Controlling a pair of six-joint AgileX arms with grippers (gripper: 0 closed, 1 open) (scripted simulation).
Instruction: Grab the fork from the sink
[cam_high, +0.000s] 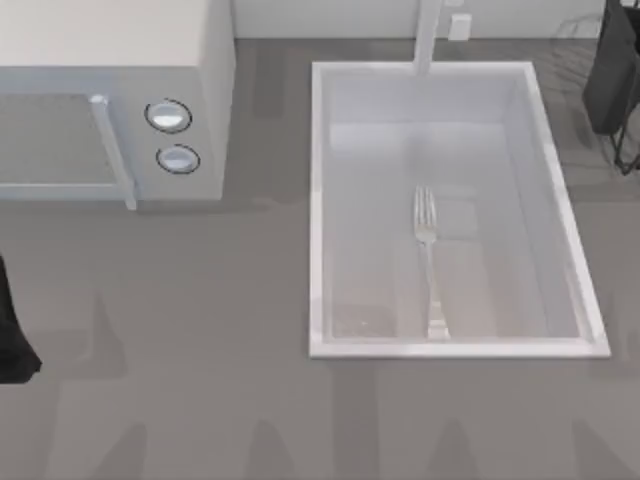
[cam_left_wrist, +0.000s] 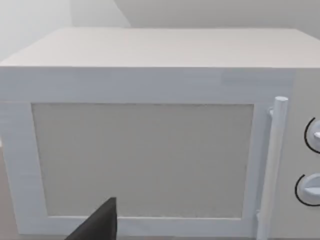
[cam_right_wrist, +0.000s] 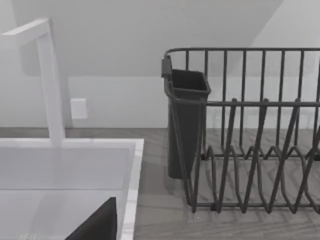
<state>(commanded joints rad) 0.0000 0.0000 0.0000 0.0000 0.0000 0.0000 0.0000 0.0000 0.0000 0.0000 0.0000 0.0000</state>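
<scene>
A slim silver fork (cam_high: 428, 262) lies flat on the bottom of the sink (cam_high: 460, 349), handle toward the near rim and tines toward the white faucet (cam_high: 428, 35). It rests a little right of the basin's middle, touching nothing else. My left arm (cam_high: 10, 335) sits parked at the table's far left edge, well away from the basin. A dark part of my left gripper (cam_left_wrist: 97, 226) points at the microwave door. A dark part of my right gripper (cam_right_wrist: 97, 223) hangs off to the right of the sink.
A white microwave (cam_high: 110, 110) with two round knobs stands at the back left, its door (cam_left_wrist: 145, 160) shut. A dark wire dish rack (cam_right_wrist: 250, 150) with a black cup (cam_right_wrist: 186, 125) stands right of the sink at the back (cam_high: 622, 100). Bare grey counter lies in front.
</scene>
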